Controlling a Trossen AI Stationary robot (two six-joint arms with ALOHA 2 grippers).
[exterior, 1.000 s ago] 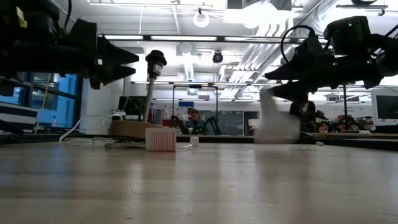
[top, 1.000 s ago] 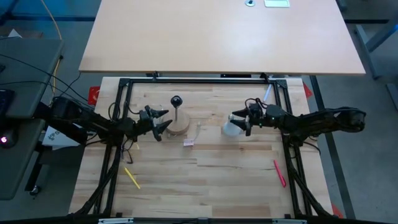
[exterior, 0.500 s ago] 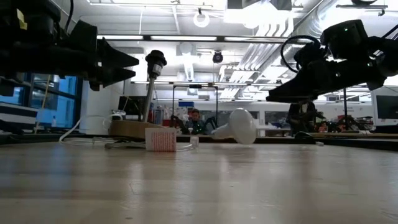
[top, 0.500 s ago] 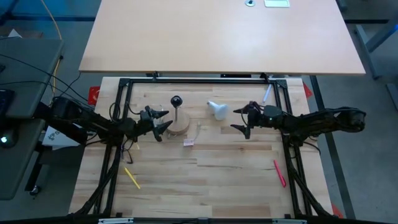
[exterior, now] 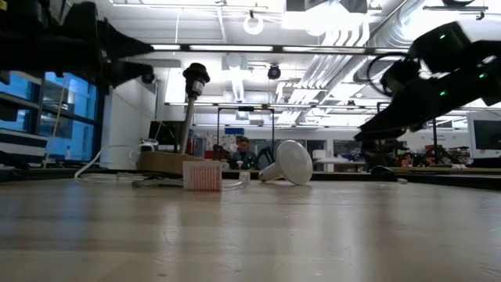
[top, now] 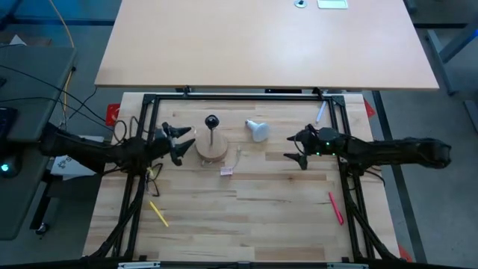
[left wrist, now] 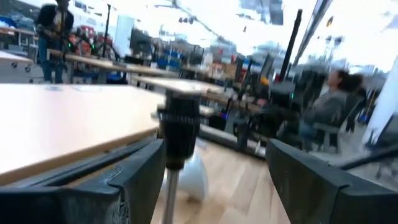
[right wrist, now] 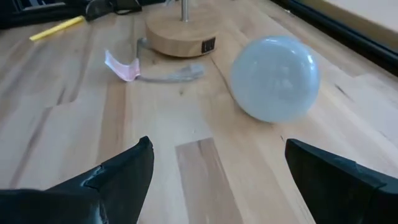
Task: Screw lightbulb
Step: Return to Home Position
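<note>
The white lightbulb lies on its side on the wooden table, globe on the boards, between the lamp and my right gripper; it also shows in the low view and in the right wrist view. The lamp's round wooden base stands left of it, with a thin stem and a black socket on top. My left gripper is open, just left of the lamp, with the socket ahead between its fingers. My right gripper is open and empty, right of the bulb.
A small pink tag on a clear cord lies in front of the lamp base. A yellow marker lies near left and a red one near right. Black frame rails border the boards. People sit in the room beyond.
The bulb, which stood at my right gripper's fingertips, has come away, tipped over and rolled toward the far edge and the lamp; it now lies on its side. My right gripper has drawn back toward the right edge. My left gripper has drawn back toward the left edge and risen.
</note>
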